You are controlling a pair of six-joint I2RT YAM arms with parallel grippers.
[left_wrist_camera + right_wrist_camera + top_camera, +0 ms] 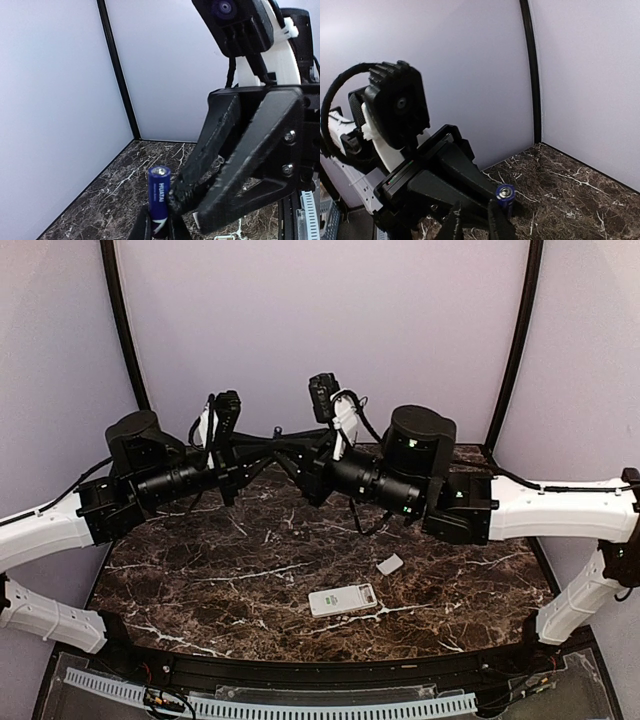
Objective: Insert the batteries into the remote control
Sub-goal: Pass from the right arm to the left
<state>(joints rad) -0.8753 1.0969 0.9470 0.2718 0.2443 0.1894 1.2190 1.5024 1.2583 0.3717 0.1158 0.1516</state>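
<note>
A blue battery (159, 197) stands upright between my left gripper's (160, 222) two fingers, which are shut on its lower half. My right gripper (474, 220) meets it high over the back middle of the table; its fingers stand slightly apart with nothing between them, and the battery (505, 196) sits just outside its right finger. From above, the two grippers come tip to tip, left gripper (268, 452) and right gripper (300, 462). The white remote control (342, 599) lies flat near the table's front, below both arms. Only one battery shows.
A small white flat cover piece (390, 564) lies just behind and right of the remote. The dark marble table (200, 580) is enclosed by lavender walls with black corner posts (125, 330). A white slotted cable tray (300, 706) runs along the front edge.
</note>
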